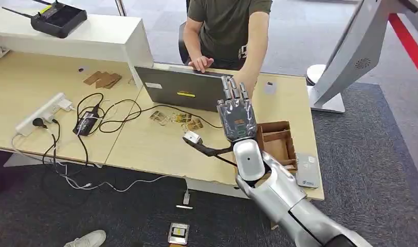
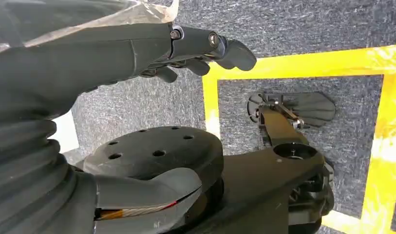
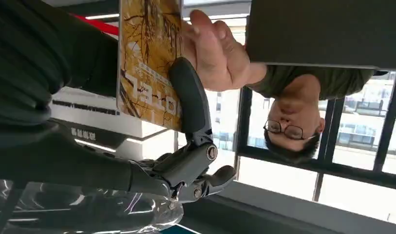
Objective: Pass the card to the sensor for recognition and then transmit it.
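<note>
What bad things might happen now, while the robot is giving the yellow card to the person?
1. The yellow-brown printed card is held by the robot's right hand and touched by the person's hand; if either lets go at the wrong moment, it may drop.
2. The raised right hand sits close to the grey laptop, so a jerky pull back might bump its lid.

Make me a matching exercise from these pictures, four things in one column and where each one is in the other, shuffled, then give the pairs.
Things:
1. card
2. laptop
3. power strip
4. cardboard box

Places:
A. at the table's left end, cables plugged in
B. on the table beside the right hand's wrist
C. between the right hand's fingers and the person's hand
D. open in front of the person, back toward the robot

Pairs: 1-C, 2-D, 3-A, 4-B
</note>
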`<action>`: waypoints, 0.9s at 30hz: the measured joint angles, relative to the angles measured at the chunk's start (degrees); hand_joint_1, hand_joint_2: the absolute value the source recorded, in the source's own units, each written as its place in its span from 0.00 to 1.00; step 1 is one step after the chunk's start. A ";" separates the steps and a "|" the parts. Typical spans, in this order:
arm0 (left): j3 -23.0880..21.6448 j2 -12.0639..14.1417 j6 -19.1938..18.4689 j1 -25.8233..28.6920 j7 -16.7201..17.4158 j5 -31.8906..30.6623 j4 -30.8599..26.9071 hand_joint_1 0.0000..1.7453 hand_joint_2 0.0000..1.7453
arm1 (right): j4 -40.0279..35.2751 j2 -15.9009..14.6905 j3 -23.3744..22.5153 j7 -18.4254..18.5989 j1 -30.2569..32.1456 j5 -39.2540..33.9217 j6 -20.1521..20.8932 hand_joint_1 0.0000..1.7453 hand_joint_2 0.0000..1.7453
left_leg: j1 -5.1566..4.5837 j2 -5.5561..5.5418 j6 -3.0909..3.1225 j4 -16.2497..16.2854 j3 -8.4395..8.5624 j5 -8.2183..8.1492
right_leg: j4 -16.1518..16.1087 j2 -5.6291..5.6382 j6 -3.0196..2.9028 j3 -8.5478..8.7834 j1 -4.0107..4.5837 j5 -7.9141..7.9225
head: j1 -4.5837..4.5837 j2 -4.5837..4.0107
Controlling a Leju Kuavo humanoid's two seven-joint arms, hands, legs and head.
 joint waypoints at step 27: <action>0.42 -0.31 -1.09 -0.10 0.90 -1.95 0.39 0.00 1.00 | -2.23 -3.67 -2.84 5.99 -0.87 0.02 4.28 0.00 1.00 | 0.00 0.02 0.00 0.00 0.02 0.01 | 0.00 0.00 -0.01 0.01 0.00 0.02 | 0.00 0.00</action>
